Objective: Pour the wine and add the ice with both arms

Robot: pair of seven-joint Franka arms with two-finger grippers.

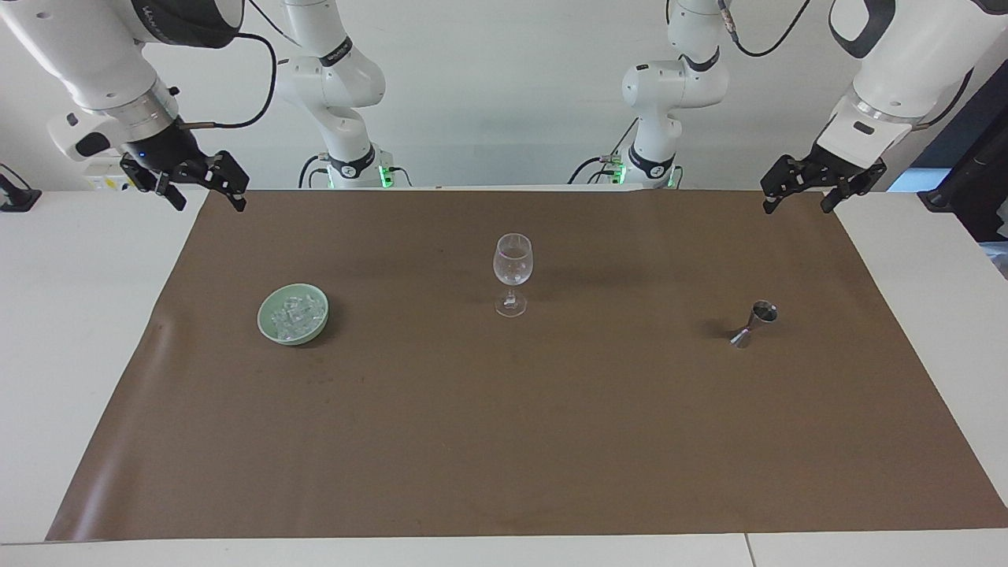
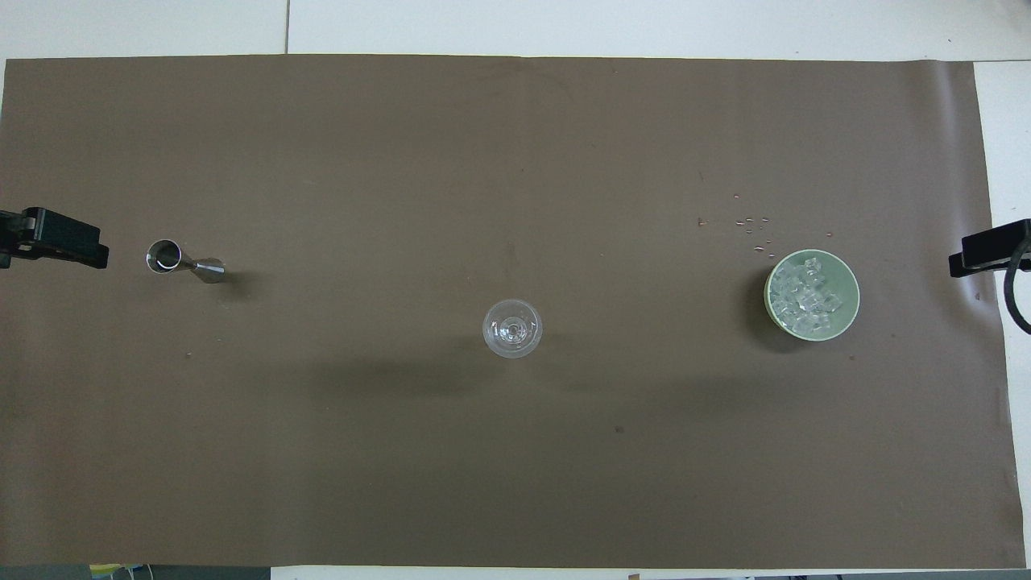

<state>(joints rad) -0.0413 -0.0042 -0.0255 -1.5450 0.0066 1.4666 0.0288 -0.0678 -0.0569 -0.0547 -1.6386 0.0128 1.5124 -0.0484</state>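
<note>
A heap of clear ice lies in a pale green bowl toward the right arm's end; the ice and bowl also show in the overhead view. A clear stemmed glass stands upright mid-table, also visible from overhead. A small metal jigger stands toward the left arm's end and shows from overhead too. My left gripper is open and empty, raised over the mat's edge; in the overhead view it is apart from the jigger. My right gripper is open and empty, raised over the mat's other end.
A brown mat covers most of the white table. Small specks lie on the mat just farther from the robots than the bowl. Wide bare mat lies between the three things.
</note>
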